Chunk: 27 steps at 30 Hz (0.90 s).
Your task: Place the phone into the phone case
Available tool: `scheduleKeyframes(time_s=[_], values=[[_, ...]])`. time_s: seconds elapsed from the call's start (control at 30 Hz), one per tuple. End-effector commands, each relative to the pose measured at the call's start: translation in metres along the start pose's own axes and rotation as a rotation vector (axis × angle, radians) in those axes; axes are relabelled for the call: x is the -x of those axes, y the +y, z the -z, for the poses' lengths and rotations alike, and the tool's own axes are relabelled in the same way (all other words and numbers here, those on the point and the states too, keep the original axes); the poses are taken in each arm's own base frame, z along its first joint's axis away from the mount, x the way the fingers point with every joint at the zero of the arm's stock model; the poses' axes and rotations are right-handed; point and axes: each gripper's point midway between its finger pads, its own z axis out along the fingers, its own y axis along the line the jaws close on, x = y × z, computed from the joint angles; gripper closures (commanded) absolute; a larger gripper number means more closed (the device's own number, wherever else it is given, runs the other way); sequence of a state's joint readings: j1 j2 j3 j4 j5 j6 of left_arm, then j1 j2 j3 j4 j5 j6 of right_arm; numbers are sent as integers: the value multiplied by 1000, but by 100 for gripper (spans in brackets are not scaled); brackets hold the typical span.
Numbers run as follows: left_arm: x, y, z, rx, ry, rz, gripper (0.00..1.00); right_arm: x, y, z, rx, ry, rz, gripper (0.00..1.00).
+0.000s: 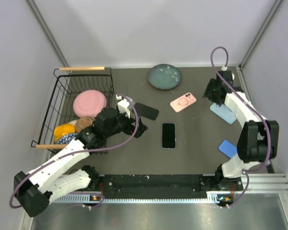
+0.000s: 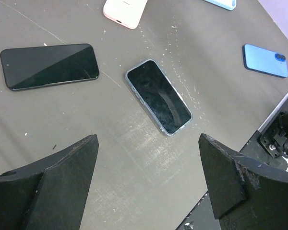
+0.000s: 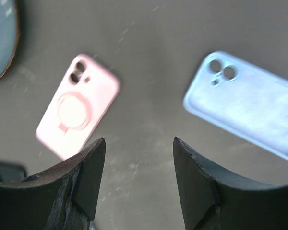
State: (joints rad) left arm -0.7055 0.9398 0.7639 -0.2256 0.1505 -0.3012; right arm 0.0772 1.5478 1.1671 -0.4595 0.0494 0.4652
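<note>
Found left fingers (image 1: 141, 129) spread wide with nothing between them, poised just left of the middle of the worktop (image 1: 192, 158). Found right fingers (image 1: 212, 92) likewise parted and holding nothing, up toward the far right corner.

Located phone (image 1: 168, 135) lying flat, screen up, mid-worktop and slightly toward the near edge, its long axis running from near edge to far edge. Noted a dark glossy screen, rounded corners and faint smudges and dust on the glass. Noted a thin pale translucent rim all round, with small side buttons visible in the left wrist view. Cannot tell whether the rim belongs to the phone or to a clear shell.

Located black phone (image 1: 146, 111) face up and tilted, left of centre, apart from the first and close to the left fingers.

Logged pink case (image 1: 183, 102), back up, with a ring and a camera cutout, right of centre toward the far edge. Logged pale blue case (image 1: 223, 113), open side up, by the right edge and near the right fingers. Logged blue item (image 1: 228, 148) with camera lenses near the right edge, toward the near right corner; phone or case, cannot tell.

Recorded wire basket (image 1: 57, 96) along the left edge, holding pink plate (image 1: 90, 102). Recorded teal plate (image 1: 164, 76) at the far edge.
</note>
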Motion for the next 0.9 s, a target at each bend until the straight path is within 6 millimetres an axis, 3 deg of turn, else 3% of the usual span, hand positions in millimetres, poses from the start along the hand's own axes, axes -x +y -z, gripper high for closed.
scheduleKeyframes(time_s=[0.0,0.07,0.13,0.23,0.3,0.33,0.43,0.5,0.7,0.87], values=[[33,-17,14,-53,-116,-3,9,32,-43,-12,-204,-31,-23,42],[33,-18,15,-58,-117,-1,9,33,-51,-26,-230,0,-1,43],[33,-18,16,-59,-119,-3,9,47,-53,-30,-239,-3,147,45],[35,-20,19,-64,-124,1,9,47,-64,-39,-252,47,373,45],[34,-23,21,-79,-125,8,9,57,-93,-38,-331,56,428,45],[34,-24,22,-85,-127,7,9,59,-104,-39,-338,67,426,45],[33,-28,23,-109,-119,13,8,52,-109,-46,-230,116,480,46],[33,-30,22,-119,-114,15,8,58,-121,-46,-236,119,499,46],[30,-27,23,-104,-105,17,8,69,-135,-50,-153,119,499,47],[30,-25,23,-92,-106,18,9,65,-139,-63,-122,148,517,47]])
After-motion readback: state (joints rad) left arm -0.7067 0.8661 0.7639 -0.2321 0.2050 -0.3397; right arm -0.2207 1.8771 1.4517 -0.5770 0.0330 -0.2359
